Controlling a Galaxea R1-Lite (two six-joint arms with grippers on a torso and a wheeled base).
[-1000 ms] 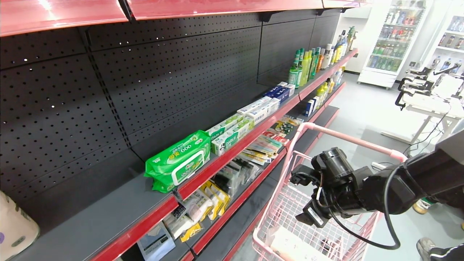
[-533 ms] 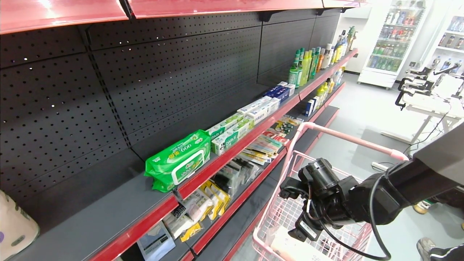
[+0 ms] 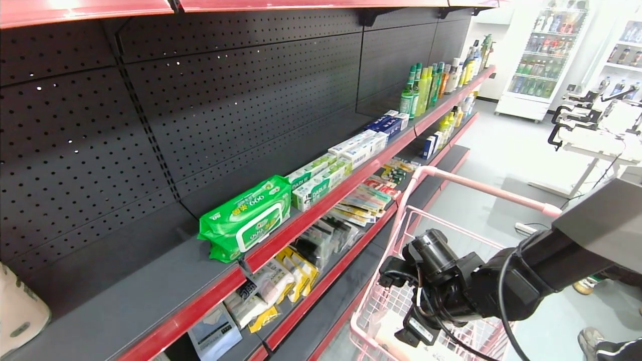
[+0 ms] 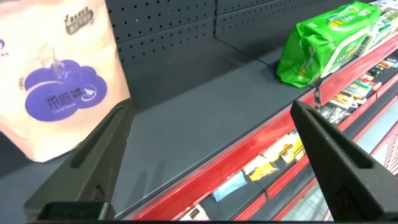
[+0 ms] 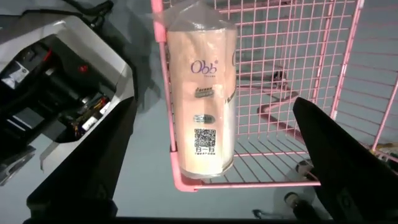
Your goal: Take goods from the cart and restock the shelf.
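A peach pack of tissue rolls (image 5: pixel 200 87) lies along one wall of the pink wire cart (image 5: pixel 286 93). My right gripper (image 5: pixel 214 109) hangs open above it, one finger on each side, touching nothing. In the head view my right wrist (image 3: pixel 441 281) is low over the cart's near corner (image 3: pixel 373 301). My left gripper (image 4: pixel 211 106) is open and empty in front of the grey shelf board (image 4: pixel 186 124). On that board stand a pink-white tissue pack with a purple cloud (image 4: pixel 56 74) and a green wet-wipes pack (image 4: pixel 329 40).
Toothpaste boxes (image 3: pixel 321 180) and bottles (image 3: pixel 426 87) fill the shelf farther right. Between the tissue pack (image 3: pixel 20 311) and the wipes (image 3: pixel 246 218) is bare board (image 3: pixel 125 301). A lower shelf (image 3: pixel 301 260) holds small packets. The cart handle (image 3: pixel 471 186) is beside my right arm.
My right arm has dropped and moved left, lower over the cart's near corner. The head view has tilted down slightly. The shelf goods stay put.
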